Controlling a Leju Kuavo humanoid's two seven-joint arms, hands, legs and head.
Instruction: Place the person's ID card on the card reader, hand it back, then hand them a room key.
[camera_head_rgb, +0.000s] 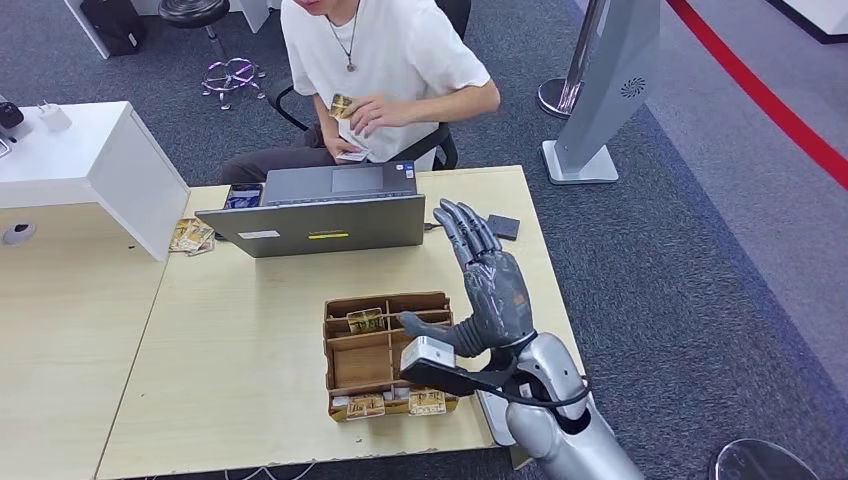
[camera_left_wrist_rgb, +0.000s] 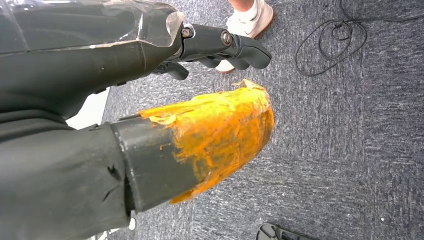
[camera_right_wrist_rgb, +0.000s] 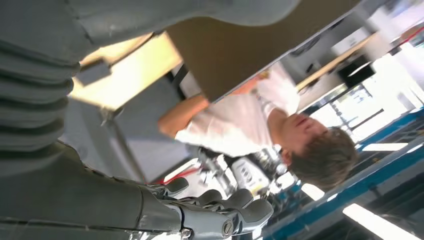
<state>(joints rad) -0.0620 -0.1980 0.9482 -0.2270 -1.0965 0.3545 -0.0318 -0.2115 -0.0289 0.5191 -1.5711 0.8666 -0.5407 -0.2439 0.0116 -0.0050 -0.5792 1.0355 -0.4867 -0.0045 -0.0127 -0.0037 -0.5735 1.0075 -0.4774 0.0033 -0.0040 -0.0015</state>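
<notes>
My right hand (camera_head_rgb: 490, 285) is raised over the table's right side, fingers spread and palm bare, between the dark card reader (camera_head_rgb: 503, 226) and the wooden card box (camera_head_rgb: 385, 300). Room key cards (camera_head_rgb: 366, 320) lie in the box. Across the table the seated person (camera_head_rgb: 385, 50) in a white T-shirt holds a patterned card (camera_head_rgb: 342, 104) in one hand and pale cards (camera_head_rgb: 352, 152) in the other. In the right wrist view the hand's fingers (camera_right_wrist_rgb: 215, 212) point toward the person (camera_right_wrist_rgb: 235, 130). My left hand (camera_left_wrist_rgb: 90, 75) hangs over grey carpet, its orange-taped thumb (camera_left_wrist_rgb: 220, 130) apart from the fingers, holding nothing.
An open grey laptop (camera_head_rgb: 320, 215) stands at the table's far edge, its back toward me. A pile of cards (camera_head_rgb: 192, 236) lies left of it. A white cabinet (camera_head_rgb: 90, 160) adjoins the table on the left. A grey kiosk stand (camera_head_rgb: 600, 90) rises at the back right.
</notes>
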